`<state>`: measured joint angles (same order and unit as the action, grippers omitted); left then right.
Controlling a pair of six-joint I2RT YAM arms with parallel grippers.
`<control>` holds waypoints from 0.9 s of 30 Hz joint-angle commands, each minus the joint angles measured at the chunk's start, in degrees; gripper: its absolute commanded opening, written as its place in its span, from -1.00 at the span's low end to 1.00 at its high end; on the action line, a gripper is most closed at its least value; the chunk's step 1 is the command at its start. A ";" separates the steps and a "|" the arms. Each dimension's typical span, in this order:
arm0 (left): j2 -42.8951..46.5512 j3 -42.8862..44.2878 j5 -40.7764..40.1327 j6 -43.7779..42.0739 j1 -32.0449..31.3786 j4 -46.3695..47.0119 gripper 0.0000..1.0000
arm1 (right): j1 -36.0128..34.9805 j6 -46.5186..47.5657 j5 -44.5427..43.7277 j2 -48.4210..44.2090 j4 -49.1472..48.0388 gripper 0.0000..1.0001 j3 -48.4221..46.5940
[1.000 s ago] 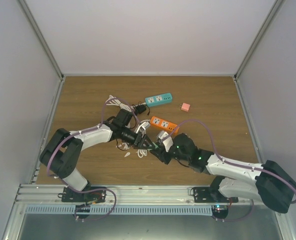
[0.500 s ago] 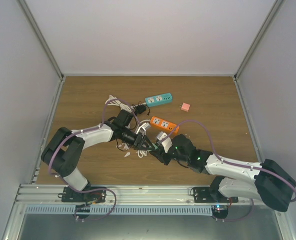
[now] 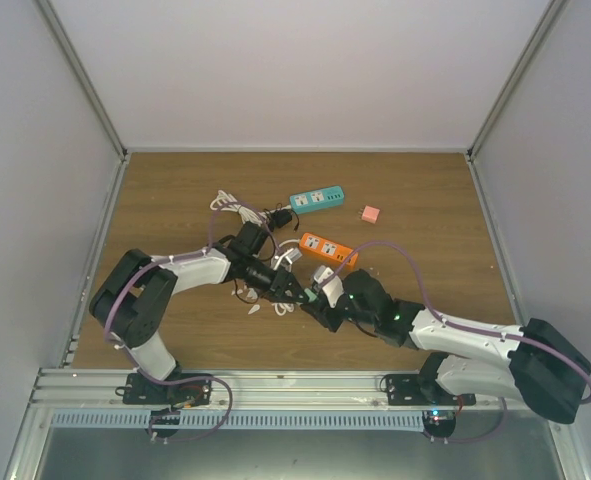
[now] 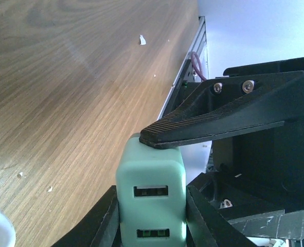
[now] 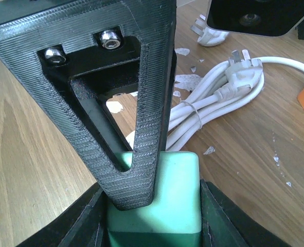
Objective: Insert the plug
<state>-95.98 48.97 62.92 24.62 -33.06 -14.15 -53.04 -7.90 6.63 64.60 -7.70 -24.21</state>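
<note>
The plug is a mint-green USB charger block (image 3: 312, 296), held between both grippers just above the table's middle. In the left wrist view, my left gripper (image 4: 150, 208) has its fingers pressed on both sides of the plug (image 4: 150, 172). The right arm's black finger (image 4: 218, 123) lies on the plug's top. In the right wrist view, my right gripper (image 5: 154, 218) is shut on the plug (image 5: 180, 193), with the left arm's finger (image 5: 141, 103) across it. The orange power strip (image 3: 327, 247) lies just beyond them. Both grippers, left (image 3: 299, 292) and right (image 3: 321, 304), meet there.
A teal power strip (image 3: 316, 200) lies further back, with a small pink block (image 3: 371, 213) to its right. A bundled white cable with its plug (image 5: 218, 98) lies beside the grippers, and more white cable (image 3: 230, 205) lies at the back left. White scraps dot the wood.
The left gripper has closed its fingers beside the right gripper. The two now meet on the green plug. The right arm has shifted slightly left.
</note>
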 commanded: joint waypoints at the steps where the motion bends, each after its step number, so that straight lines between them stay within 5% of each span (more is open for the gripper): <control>1: -1.12 -0.01 3.65 -1.32 -2.92 4.72 -1.00 | -0.05 -0.43 -0.19 -1.03 -3.63 -0.74 -1.12; 3: -0.88 -0.02 3.31 -0.89 -2.98 5.57 -1.00 | -0.09 -0.53 -0.38 -1.34 -3.63 -0.64 -1.03; 4: -0.61 0.02 2.89 -0.69 -2.99 5.88 -1.00 | -0.06 -0.56 -0.58 -1.51 -3.52 -0.36 -1.02; 7: 0.57 0.08 -0.08 -0.39 -2.98 6.11 -1.00 | -0.05 -1.49 -3.21 -3.84 -3.28 0.91 -0.37; 8: 1.16 0.07 -1.48 -0.30 -2.98 6.27 -1.00 | -0.05 -1.89 -4.52 -5.24 -3.17 0.98 0.01; 13: 6.61 -1.17 -15.27 1.78 -2.98 9.44 -1.00 | 3.77 -6.48 -12.89 -16.28 -1.43 0.99 2.64; 18: 14.07 -4.26 -31.03 2.71 -2.98 12.90 -1.00 | 23.46 -13.71 -4.17 -21.17 4.26 0.99 1.92; 22: 15.83 -4.88 -38.83 1.91 -2.77 12.92 -1.00 | 35.32 -14.53 5.96 -6.66 9.51 0.99 -7.15; 27: 15.33 -7.75 -37.84 2.67 -1.57 16.74 -1.00 | 32.14 -10.92 2.68 13.65 18.37 0.76 -24.49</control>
<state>-80.79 43.29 27.24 26.63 -35.57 -2.44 -18.48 -20.01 9.54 70.85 3.31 -39.86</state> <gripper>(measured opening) 0.265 0.892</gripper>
